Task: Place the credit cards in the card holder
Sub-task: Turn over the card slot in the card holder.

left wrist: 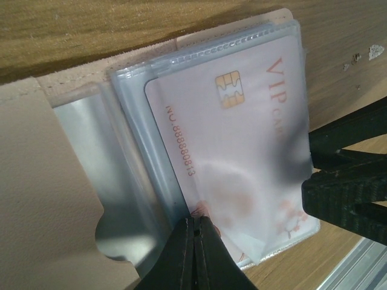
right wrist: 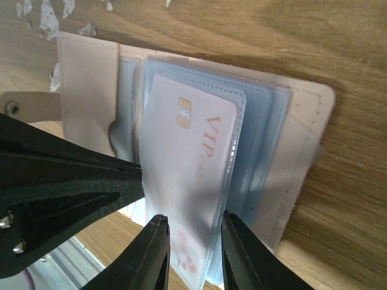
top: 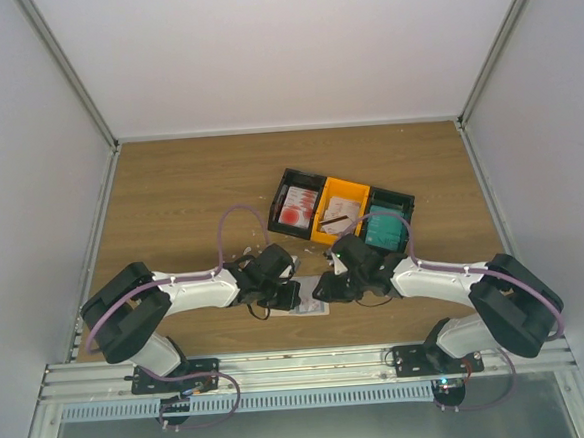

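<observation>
The beige card holder lies open on the wood between both grippers, its cover spread left and its clear sleeves fanned out. A white credit card with a gold chip and red lettering sits in the top sleeve. My left gripper is shut, its tips against the sleeve's near edge by the card's corner. My right gripper is open, its fingers astride the near end of that card and its sleeve. More credit cards lie in the bins: white with a red mark and teal.
Three bins stand in a row behind the grippers: black, orange and black. Small white scraps lie on the wood near the holder. The holder's snap tab sticks out at one side. A metal rail runs along the table's near edge.
</observation>
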Action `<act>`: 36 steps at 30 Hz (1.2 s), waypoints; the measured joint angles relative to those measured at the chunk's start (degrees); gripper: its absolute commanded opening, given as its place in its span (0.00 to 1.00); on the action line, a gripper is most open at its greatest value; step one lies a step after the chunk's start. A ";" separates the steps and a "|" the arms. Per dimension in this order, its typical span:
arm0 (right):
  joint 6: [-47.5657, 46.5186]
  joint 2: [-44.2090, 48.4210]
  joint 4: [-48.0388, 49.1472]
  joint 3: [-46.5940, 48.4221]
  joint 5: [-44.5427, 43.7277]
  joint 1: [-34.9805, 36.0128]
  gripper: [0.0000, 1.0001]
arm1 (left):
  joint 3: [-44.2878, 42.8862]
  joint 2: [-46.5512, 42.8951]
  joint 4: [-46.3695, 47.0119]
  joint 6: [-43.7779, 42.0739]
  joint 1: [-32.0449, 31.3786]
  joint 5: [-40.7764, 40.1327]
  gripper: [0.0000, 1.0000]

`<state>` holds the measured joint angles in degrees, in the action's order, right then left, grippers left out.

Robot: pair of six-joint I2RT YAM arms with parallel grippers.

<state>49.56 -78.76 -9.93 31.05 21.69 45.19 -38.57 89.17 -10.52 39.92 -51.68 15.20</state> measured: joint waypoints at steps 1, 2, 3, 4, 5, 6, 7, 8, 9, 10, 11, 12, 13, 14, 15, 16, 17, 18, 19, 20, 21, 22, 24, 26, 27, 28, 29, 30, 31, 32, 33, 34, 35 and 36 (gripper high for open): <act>-0.02 0.00 0.37 0.00 0.31 0.00 0.23 | -0.02 0.00 0.00 0.02 0.00 0.00 0.00; -0.04 0.00 0.68 0.00 0.59 0.00 0.22 | -0.02 0.00 0.00 0.04 0.00 0.00 0.00; -0.02 0.00 1.01 0.00 0.92 0.00 0.22 | -0.02 0.00 -0.02 0.07 0.00 0.00 0.00; -0.04 0.02 1.20 0.00 1.20 0.00 0.21 | -0.02 0.02 0.00 0.09 0.00 0.00 0.00; -0.07 0.02 1.44 0.00 1.40 0.00 0.21 | -0.02 0.04 0.00 0.09 0.00 0.00 0.00; -0.09 0.02 1.60 0.00 1.57 0.00 0.21 | -0.02 0.07 0.00 0.09 0.00 0.00 0.00; -0.07 0.07 1.75 0.00 1.77 0.00 0.20 | -0.02 0.09 0.00 0.11 0.00 0.00 0.00; -0.07 0.20 2.14 -0.09 2.08 0.00 0.20 | -0.02 0.09 0.00 0.11 0.00 0.02 0.00; -0.04 0.35 2.49 -0.17 2.43 0.00 0.20 | -0.02 0.09 0.00 0.11 0.00 0.00 0.00; -0.02 0.46 2.93 -0.24 2.73 0.00 0.20 | -0.02 0.09 0.00 0.11 0.00 0.02 0.00; 0.00 0.48 3.37 -0.31 2.95 0.00 0.19 | -0.02 0.09 0.00 0.11 0.00 0.02 0.00; 0.02 0.48 3.67 -0.33 3.21 0.00 0.19 | -0.02 0.09 0.00 0.11 0.00 0.02 0.00; 0.07 0.48 4.04 -0.35 3.52 0.00 0.18 | -0.02 0.09 0.00 0.11 0.00 0.02 0.00; 0.22 0.42 4.46 -0.37 3.87 0.00 0.17 | -0.02 0.07 0.00 0.11 0.00 0.04 0.00; 0.28 0.24 4.83 -0.37 4.13 0.00 0.17 | -0.04 -0.11 0.00 0.09 0.00 0.04 0.00; 0.42 -0.11 5.22 -0.37 4.31 0.00 0.16 | -0.04 -0.28 -0.02 0.09 0.00 0.02 0.01; 0.48 -0.74 5.55 -0.37 4.42 -0.02 0.15 | -0.02 -0.39 -0.02 0.11 0.00 -0.02 0.01; 0.52 -1.51 5.86 -0.37 4.44 -0.04 0.13 | -0.02 -0.48 -0.02 0.09 0.00 -0.13 0.02; 0.63 -2.08 5.97 -0.37 4.44 -0.04 0.12 | 0.02 -0.61 0.00 0.07 0.00 -0.28 0.03; 0.81 -2.86 6.10 -0.35 4.39 -0.04 0.10 | 0.07 -0.72 0.02 0.04 0.00 -0.44 0.04; 0.87 -3.45 6.12 -0.31 4.33 -0.04 0.07 | 0.13 -0.79 0.07 -0.02 0.00 -0.59 0.07; 1.01 -4.07 6.05 -0.20 4.22 -0.04 0.03 | 0.17 -0.83 0.13 -0.07 0.00 -0.74 0.10; 1.25 -4.57 5.68 0.48 4.26 -0.07 0.01 | 0.35 -1.03 0.20 -0.28 0.00 -0.83 0.21; 0.70 -4.55 4.94 1.90 4.13 0.09 0.01 | 0.48 -1.75 0.44 -0.68 -0.09 -1.18 0.30; 0.26 -4.52 4.17 2.75 3.65 0.13 0.00 | 0.66 -2.49 0.20 -0.66 -0.07 -1.99 0.33; -0.13 -4.46 3.10 3.52 2.73 0.11 0.01 | 0.87 -3.45 -0.35 -0.79 -0.02 -2.80 0.35; -0.74 -4.26 1.66 4.24 1.79 0.09 0.01 | 1.03 -4.39 -0.94 -0.98 0.00 -3.34 0.38; -1.27 -4.04 0.50 4.68 1.05 0.04 0.01 | 1.16 -5.51 -1.51 -1.05 0.02 -4.02 0.39; -1.84 -3.69 -1.16 5.20 0.13 0.02 0.01 | 1.25 -6.88 -2.19 -0.96 0.04 -4.83 0.41; -2.56 -3.32 -2.99 5.79 -0.76 0.00 0.01 | 1.29 -8.57 -2.80 -0.90 0.04 -5.77 0.43; -3.08 -3.15 -4.33 6.27 -1.33 0.00 0.00 | 1.29 -10.05 -3.15 -0.90 0.04 -6.51 0.44; -3.76 -3.08 -5.97 6.97 -2.01 0.00 0.01 | 1.29 -11.85 -3.48 -0.83 0.04 -7.54 0.45; -4.31 -3.08 -7.30 7.65 -2.45 -0.04 0.02 | 1.29 -13.35 -3.82 -0.68 0.04 -8.39 0.46; -4.81 -3.19 -8.61 8.35 -2.80 -0.04 0.05 | 1.29 -14.64 -4.13 -0.52 0.04 -9.25 0.46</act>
<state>44.75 -81.95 -18.55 39.40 18.90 45.15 -37.28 74.52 -14.66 39.40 -51.64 5.96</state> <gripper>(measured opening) 0.013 0.443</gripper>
